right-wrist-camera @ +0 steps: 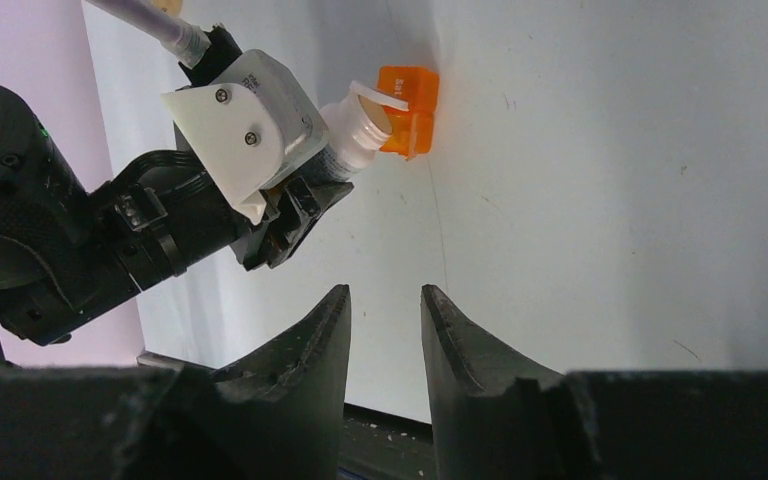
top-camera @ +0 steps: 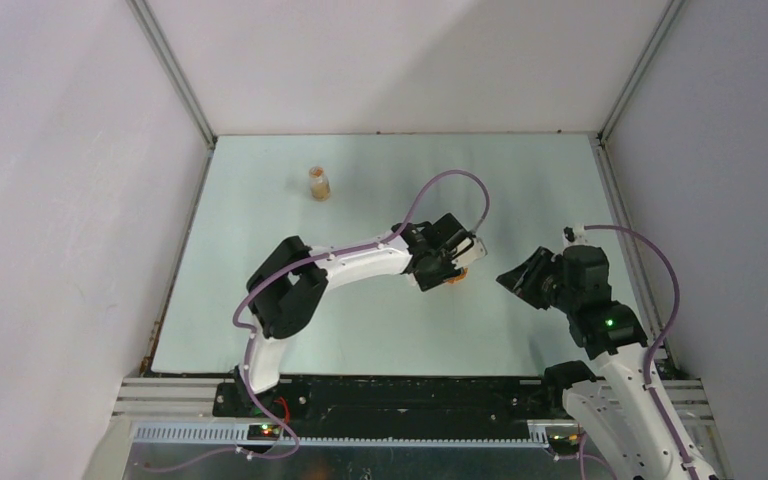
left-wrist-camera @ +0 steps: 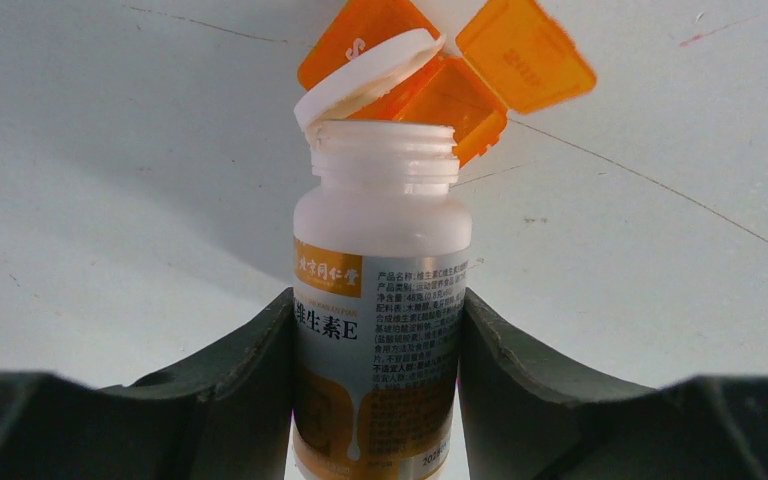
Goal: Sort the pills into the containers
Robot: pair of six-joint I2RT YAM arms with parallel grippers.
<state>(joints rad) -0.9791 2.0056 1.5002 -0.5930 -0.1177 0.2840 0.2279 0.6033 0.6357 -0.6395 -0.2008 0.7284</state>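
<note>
You've got the white bottle (left-wrist-camera: 380,250) close up in the left wrist view. Its label (left-wrist-camera: 385,345) reads 维生素E in big dark characters, the first one half covered. Above it, an orange band (left-wrist-camera: 328,268) carries white Chinese characters, too soft to call. Small Chinese print runs down the right, unreadable, ending in "202". On the orange pill box (left-wrist-camera: 450,100), the left lid (left-wrist-camera: 355,45) shows a white "S", while the right lid (left-wrist-camera: 525,55) has blurred raised letters. From the right wrist view, that box reads something like "Sat".

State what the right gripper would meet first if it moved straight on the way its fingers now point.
Most likely the open orange plastic pill box, just beside the mouth of the white plastic bottle that the left gripper holds; depth is unclear.
</note>
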